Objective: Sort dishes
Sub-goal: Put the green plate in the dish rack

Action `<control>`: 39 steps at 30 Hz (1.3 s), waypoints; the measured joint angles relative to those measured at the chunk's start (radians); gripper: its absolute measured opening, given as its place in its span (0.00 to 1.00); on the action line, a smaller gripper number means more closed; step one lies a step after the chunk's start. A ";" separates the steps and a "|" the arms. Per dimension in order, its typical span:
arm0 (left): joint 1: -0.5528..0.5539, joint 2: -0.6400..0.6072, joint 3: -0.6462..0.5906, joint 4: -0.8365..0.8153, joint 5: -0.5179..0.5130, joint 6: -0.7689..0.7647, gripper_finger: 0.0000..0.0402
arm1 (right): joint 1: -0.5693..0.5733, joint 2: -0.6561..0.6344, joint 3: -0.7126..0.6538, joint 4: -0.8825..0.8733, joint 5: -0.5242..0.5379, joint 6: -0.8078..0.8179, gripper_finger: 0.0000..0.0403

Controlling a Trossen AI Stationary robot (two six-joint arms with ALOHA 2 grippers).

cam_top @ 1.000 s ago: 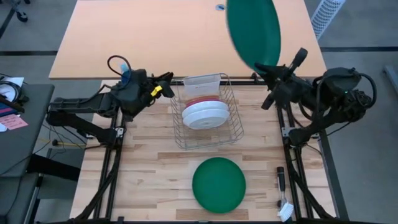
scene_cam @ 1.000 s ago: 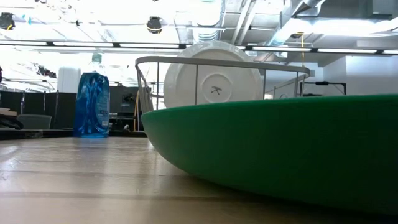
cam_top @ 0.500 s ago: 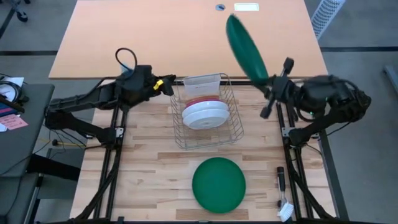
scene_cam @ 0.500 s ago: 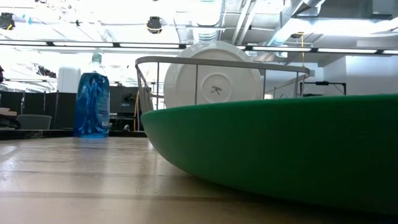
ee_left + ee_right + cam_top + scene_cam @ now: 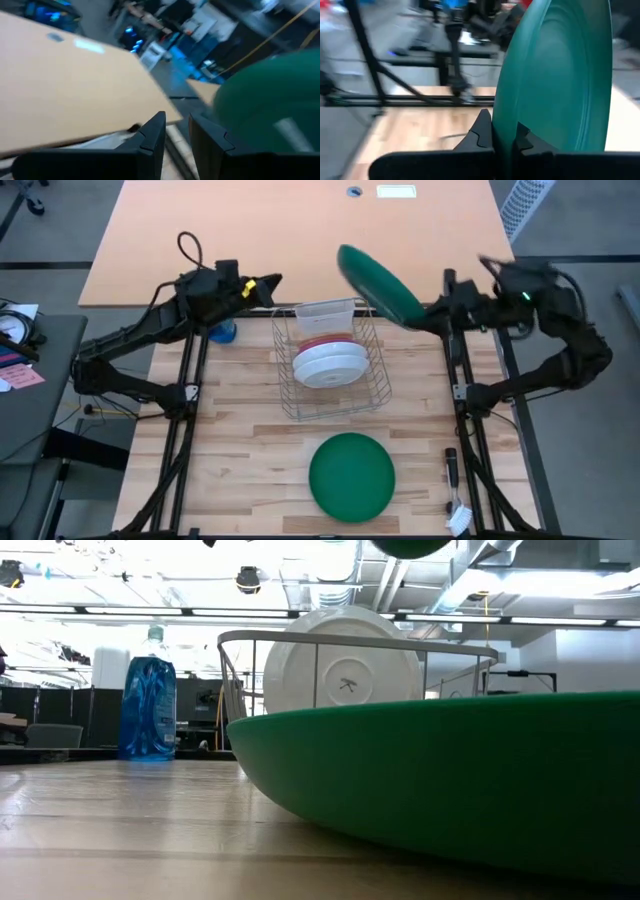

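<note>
Right gripper (image 5: 432, 317) pinched the rim of a dark green plate (image 5: 380, 285), held tilted in the air over the wire dish rack's (image 5: 331, 360) far corner; a second green plate (image 5: 352, 476) lay flat on the table (image 5: 240, 450). Left gripper (image 5: 272, 282) hovered beside the rack, fingers narrowly parted. No legible writing

A round dark green plate (image 5: 378, 284) is held tilted in the air at upper centre-right of the high view. A second dark green plate (image 5: 352, 477) lies flat at lower centre. White plates (image 5: 330, 365) and a salmon-orange plate (image 5: 322, 342) stand on edge at centre.
</note>
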 joint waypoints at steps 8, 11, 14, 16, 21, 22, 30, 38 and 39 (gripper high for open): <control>0.006 -0.018 0.000 0.105 0.054 0.044 0.20 | -0.391 0.101 0.000 -0.002 -0.880 0.246 0.01; 0.006 -0.014 0.000 0.096 0.083 0.073 0.20 | -0.411 0.163 0.000 -0.003 -1.070 0.277 0.01; 0.006 -0.016 0.000 0.074 0.133 0.083 0.20 | -0.382 0.213 -0.001 -0.008 -1.127 0.243 0.01; 0.006 -0.016 0.000 0.048 0.174 0.081 0.21 | -0.354 0.236 -0.001 -0.007 -1.127 0.190 0.02; 0.000 -0.015 0.000 -0.034 0.269 0.018 0.27 | -0.274 0.289 -0.001 -0.029 -1.137 0.040 0.02; -0.007 -0.015 0.000 -0.055 0.274 0.010 0.29 | -0.261 0.304 -0.001 -0.031 -1.137 0.018 0.02; -0.051 -0.023 0.000 -0.131 0.252 -0.016 0.32 | -0.240 0.444 -0.001 -0.230 -1.204 -0.204 0.02; -0.053 -0.023 0.000 -0.170 0.249 0.018 0.32 | -0.264 0.559 -0.001 -0.398 -1.048 -0.411 0.01; -0.053 -0.023 0.000 -0.189 0.248 0.018 0.32 | -0.268 0.568 -0.001 -0.411 -1.033 -0.422 0.01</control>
